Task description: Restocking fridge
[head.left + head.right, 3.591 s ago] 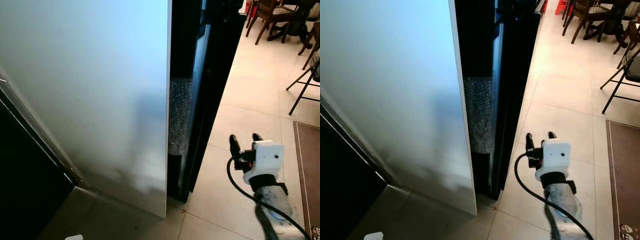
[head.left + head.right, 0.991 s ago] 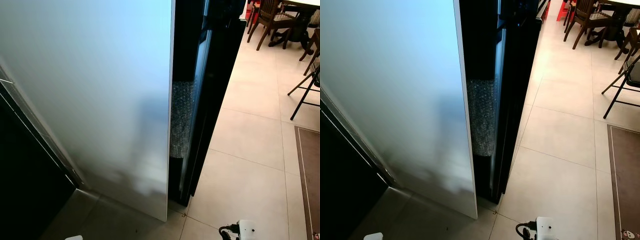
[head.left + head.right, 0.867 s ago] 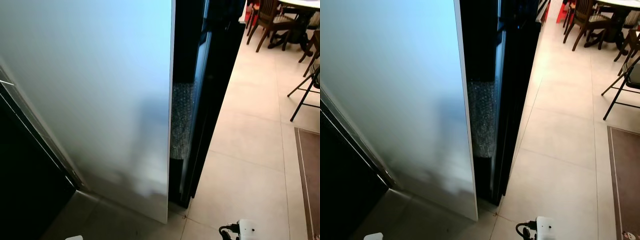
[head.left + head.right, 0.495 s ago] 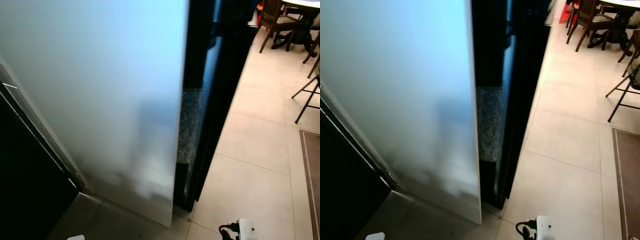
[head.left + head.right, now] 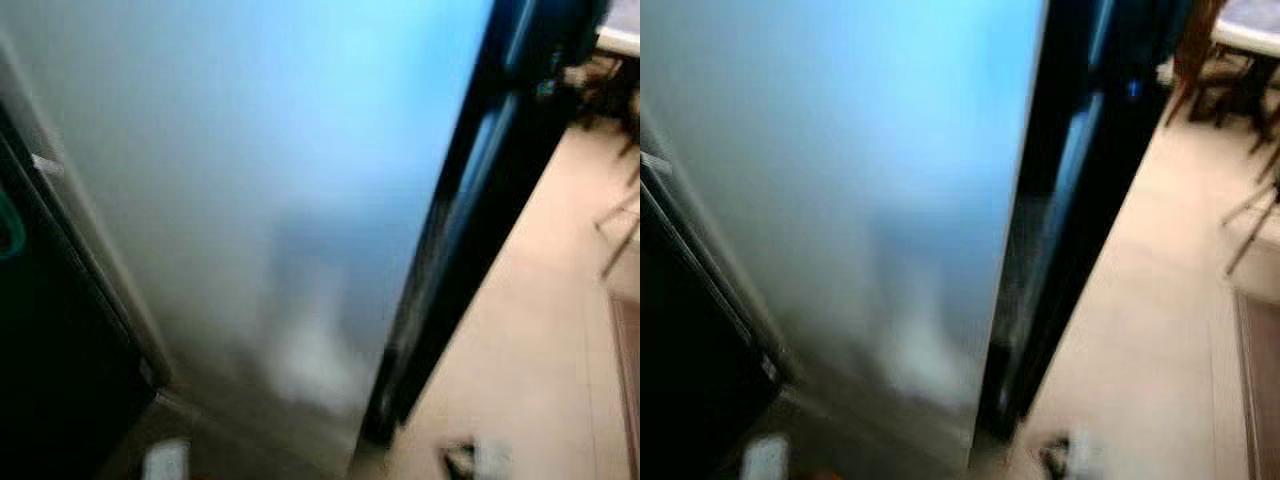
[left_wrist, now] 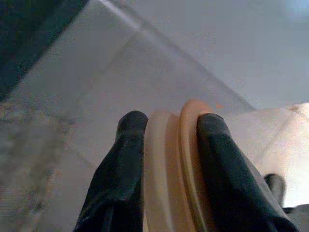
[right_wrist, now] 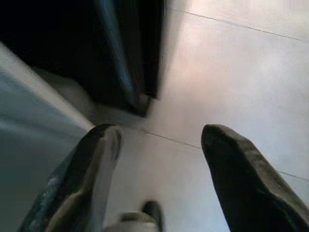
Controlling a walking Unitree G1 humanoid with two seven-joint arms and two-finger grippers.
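A tall pale fridge door (image 5: 270,180) stands with its broad face toward me, blurred, with the black fridge body (image 5: 470,200) behind its right edge. In the left wrist view my left gripper (image 6: 166,121) is shut on a peach-coloured round rimmed thing (image 6: 166,164), held low over the floor tiles. My right gripper (image 7: 161,133) hangs open over the tiles near the fridge's bottom corner, nothing between its fingers. Its white wrist (image 5: 480,458) shows as a smear at the lower edge of the left eye view.
A dark opening (image 5: 50,380) lies to the left of the door, with a teal shape (image 5: 8,225) at its edge. Beige floor tiles (image 5: 560,330) stretch to the right. Blurred chairs and a table (image 5: 1240,60) stand at the far right.
The whole picture has shifted and blurred: the camera has moved, and the door now takes up more of the view. The right arm, raised 3.6 s ago, hangs low.
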